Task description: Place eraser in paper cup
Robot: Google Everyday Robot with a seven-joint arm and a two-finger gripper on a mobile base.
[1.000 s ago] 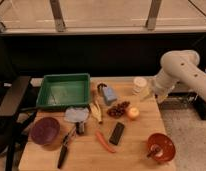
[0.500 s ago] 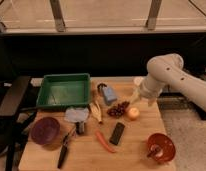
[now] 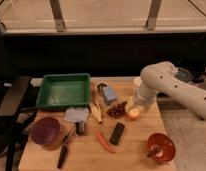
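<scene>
The eraser [image 3: 116, 133] is lying flat on the desk [image 3: 86, 152], untouched beside the carrot [image 3: 105, 141]. I'm watching the arm swinging leftward over the desk's right rear, now hiding part of the paper cup [image 3: 137, 81]. The pincer [image 3: 139, 106] is hanging released and empty, nearing the eraser, so I judge grasping comes next.

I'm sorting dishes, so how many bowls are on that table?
2: the purple bowl sits at the front left of the table, the orange-red bowl at its front right. The arm could hide another. The gripper hangs over the table's right side, near the paper cup.
</scene>
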